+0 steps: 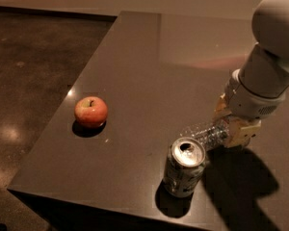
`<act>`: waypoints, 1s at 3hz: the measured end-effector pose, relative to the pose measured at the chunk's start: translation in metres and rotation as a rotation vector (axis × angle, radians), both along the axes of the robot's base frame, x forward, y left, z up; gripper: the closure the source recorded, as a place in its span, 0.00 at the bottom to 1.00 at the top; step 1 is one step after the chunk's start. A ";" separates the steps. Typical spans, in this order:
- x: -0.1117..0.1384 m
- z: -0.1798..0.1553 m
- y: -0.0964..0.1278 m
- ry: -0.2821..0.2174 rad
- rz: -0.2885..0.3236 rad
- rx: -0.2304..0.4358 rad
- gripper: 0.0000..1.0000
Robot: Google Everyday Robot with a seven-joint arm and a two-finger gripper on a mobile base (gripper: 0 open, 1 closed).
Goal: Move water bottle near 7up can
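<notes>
Looking at this one, the hand (232, 125) sits just behind and to the right of the 7up can (184, 168), and it's clamped around one end of the water bottle (202, 134). The bottle lies on its side in that grip, free end pointing at the can and stopping right beside its shiny top. I honestly can't tell if the two touch, or whether the bottle rests on the counter (149, 66) or hangs a hair above it.

The can stands upright near the counter's front edge. The apple (91, 111) is well off to the can's left, nowhere near the action.

My take on handling: the bottle is clear, ribbed plastic and looks light, probably empty or close to it. So it should squash under a hard squeeze, and being round it will likely roll once let go on its side. The ribbed middle looks like the safest place to hold, since the ribs give the pads something to bite on. The can looks light too, so a nudge from the bottle could easily tip or slide it toward that front edge.
</notes>
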State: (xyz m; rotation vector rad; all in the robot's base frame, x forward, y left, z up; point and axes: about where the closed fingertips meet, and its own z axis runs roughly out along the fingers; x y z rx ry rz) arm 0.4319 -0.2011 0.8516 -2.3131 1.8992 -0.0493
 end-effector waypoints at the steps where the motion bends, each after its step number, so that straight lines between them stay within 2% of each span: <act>1: -0.008 -0.008 0.005 0.011 0.006 -0.010 0.81; 3: -0.008 -0.005 0.006 0.007 0.006 -0.011 0.34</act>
